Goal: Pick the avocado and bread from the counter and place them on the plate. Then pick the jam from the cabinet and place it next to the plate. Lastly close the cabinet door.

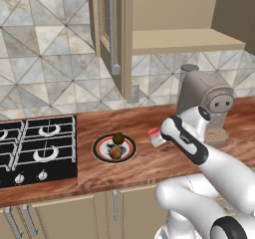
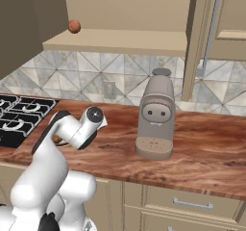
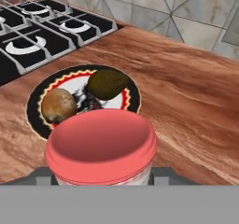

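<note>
The jam, a red-lidded jar with a pale band, sits between the fingers of my gripper, which is shut on it. In the left base view the jam hangs low over the counter, just right of the plate; whether it touches the wood I cannot tell. On the plate lie the dark avocado and the golden-brown bread. The cabinet door stands open above the plate, with the cabinet shelf beside it.
A grey coffee machine stands on the counter right of my gripper. A black gas hob lies left of the plate. An orange ball rests on the cabinet shelf. Lower drawer units run beneath the counter.
</note>
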